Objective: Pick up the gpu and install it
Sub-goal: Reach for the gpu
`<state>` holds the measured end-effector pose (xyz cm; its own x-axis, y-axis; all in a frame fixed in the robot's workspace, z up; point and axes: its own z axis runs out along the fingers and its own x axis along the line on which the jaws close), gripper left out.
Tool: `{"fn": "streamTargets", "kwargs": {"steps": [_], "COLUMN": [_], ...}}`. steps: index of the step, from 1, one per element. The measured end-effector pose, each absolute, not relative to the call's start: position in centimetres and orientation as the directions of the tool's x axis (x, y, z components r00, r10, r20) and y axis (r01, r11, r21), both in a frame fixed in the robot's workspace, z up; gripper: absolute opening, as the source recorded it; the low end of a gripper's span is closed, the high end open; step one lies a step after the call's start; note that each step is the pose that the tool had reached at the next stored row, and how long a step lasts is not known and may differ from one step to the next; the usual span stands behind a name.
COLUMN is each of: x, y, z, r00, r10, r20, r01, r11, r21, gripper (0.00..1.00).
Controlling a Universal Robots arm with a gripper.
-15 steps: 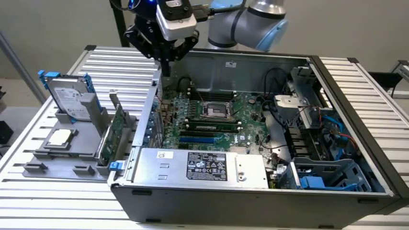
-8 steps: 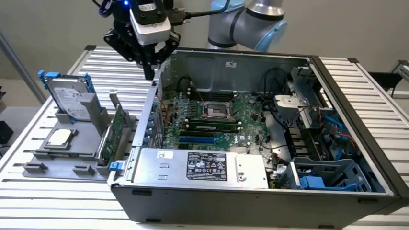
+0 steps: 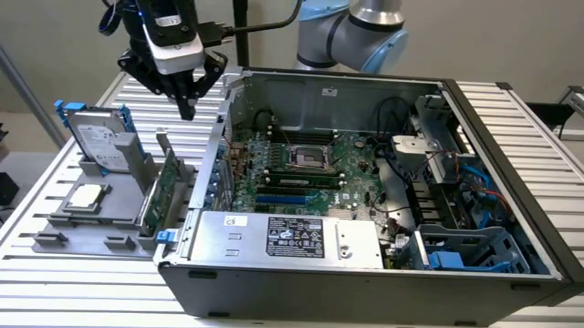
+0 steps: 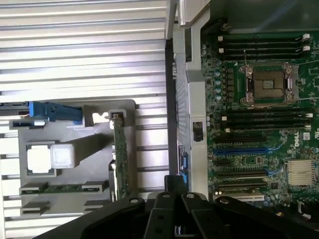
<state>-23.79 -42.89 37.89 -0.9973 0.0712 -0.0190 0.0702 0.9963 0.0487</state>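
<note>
On the slatted table [image 3: 91, 301] the gpu [image 3: 163, 188] stands on edge in the gray holder [image 3: 64, 222], and the gripper [image 3: 187, 111], closed and empty beside it, should probably take its top edge squarely, well centred.

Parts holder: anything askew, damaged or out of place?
Nothing stands out. The gpu stands on edge in its slot of the grey holder, the hard drive stands in its own slot, and the processor chip lies flat in its pocket. The pincer hangs shut and empty beside the holder.
</note>
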Motion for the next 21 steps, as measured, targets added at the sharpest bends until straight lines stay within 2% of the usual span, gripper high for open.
{"fn": "streamTargets", "kwargs": {"steps": [21], "x": [-32.6], "y": [-43.0], "z": [35.5], "r00": [-0.997], "r10": [0.071], "r20": [-0.019], "r01": [0.070], "r11": [0.996], "r21": [0.048], "gripper": [0.11]}}
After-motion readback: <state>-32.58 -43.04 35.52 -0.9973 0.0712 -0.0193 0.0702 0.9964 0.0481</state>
